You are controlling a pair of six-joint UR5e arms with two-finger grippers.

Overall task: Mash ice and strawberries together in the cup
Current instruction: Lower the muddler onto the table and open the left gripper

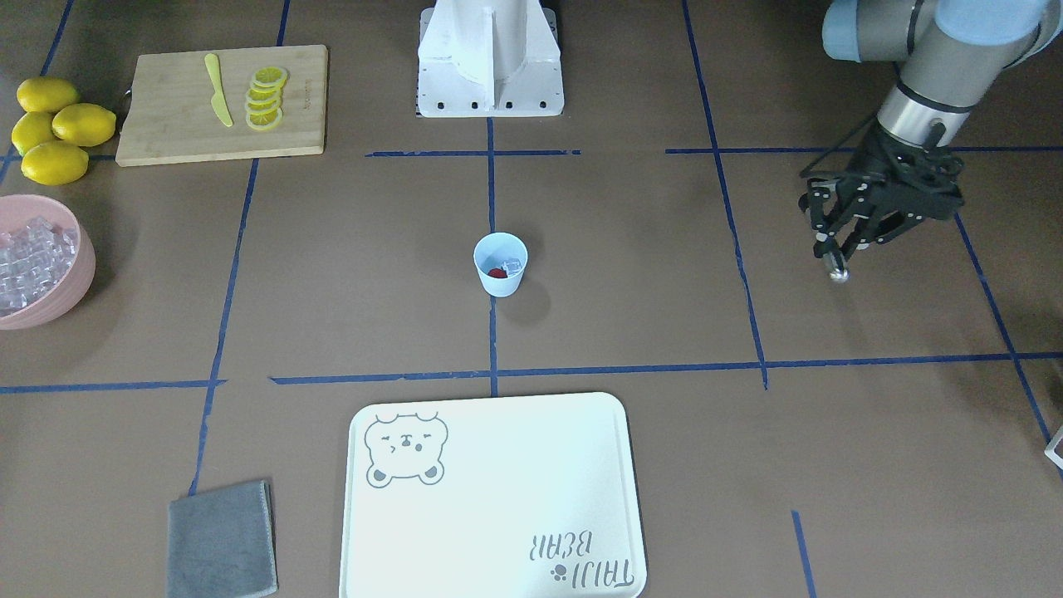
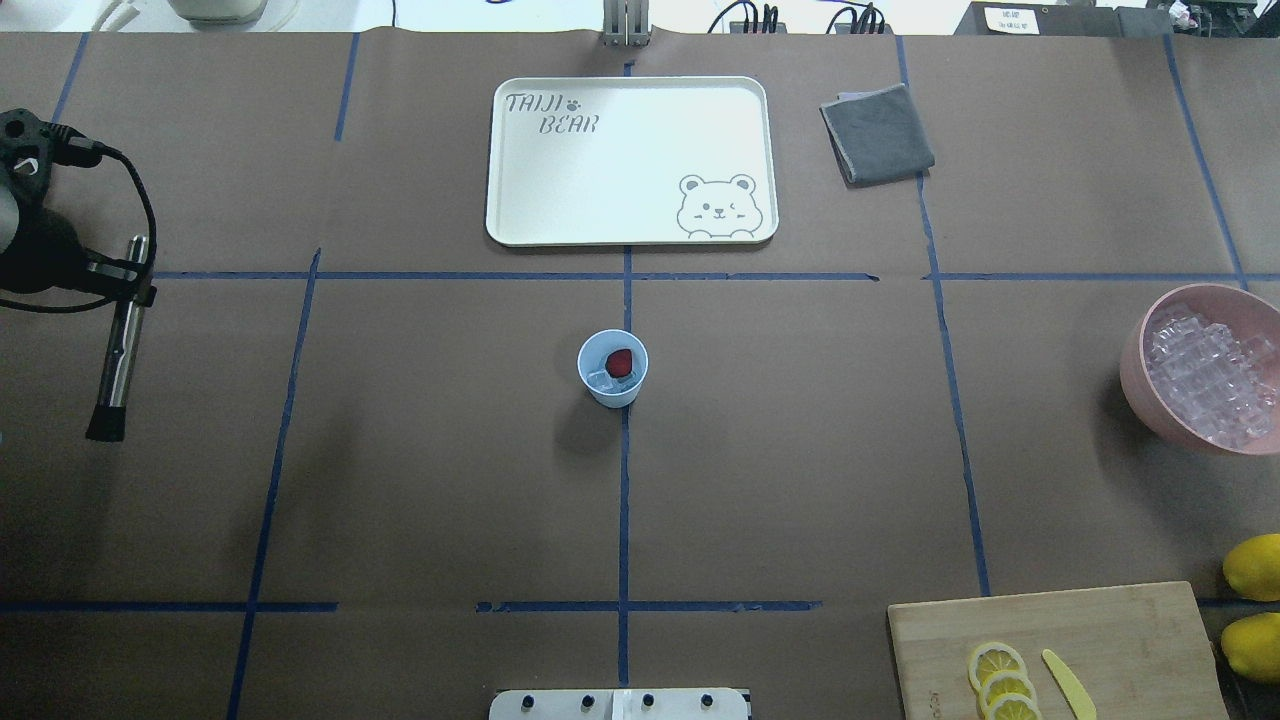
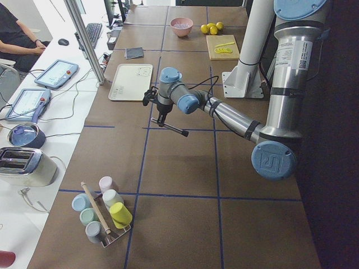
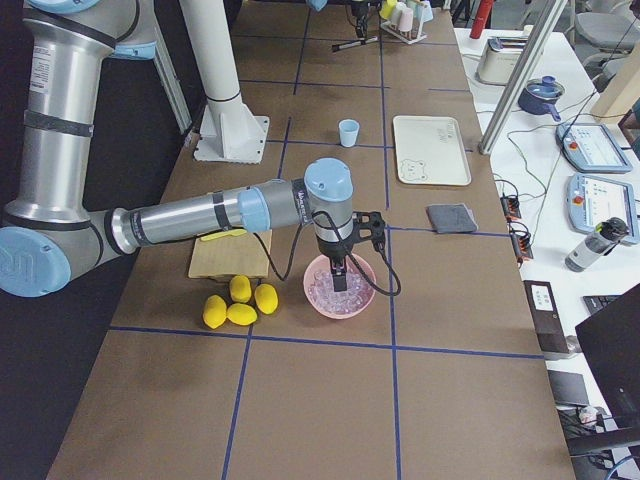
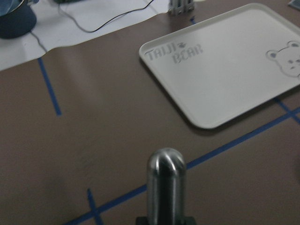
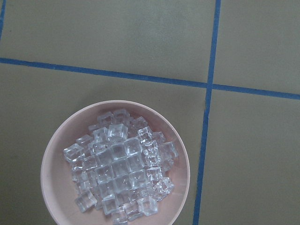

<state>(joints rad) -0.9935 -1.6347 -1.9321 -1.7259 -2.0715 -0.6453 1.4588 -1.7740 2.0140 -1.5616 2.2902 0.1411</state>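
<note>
The left hand (image 1: 837, 249) is clamped on a metal rod (image 2: 118, 350), well apart from the cup (image 2: 612, 368). The cup stands upright mid-bench (image 2: 800, 450), holding 1 strawberry (image 2: 620, 361) and some ice (image 2: 598, 380). The right hand (image 4: 340, 283) hangs over a pink bowl (image 6: 51, 154) heaped with more ice. I cannot tell whether that hand is open or closed.

The left gripper (image 1: 837, 247) is closed on a metal rod (image 2: 121, 340), well apart from the cup (image 1: 501, 264); the right arm (image 4: 200, 216) is stretched out on its other side.
</note>
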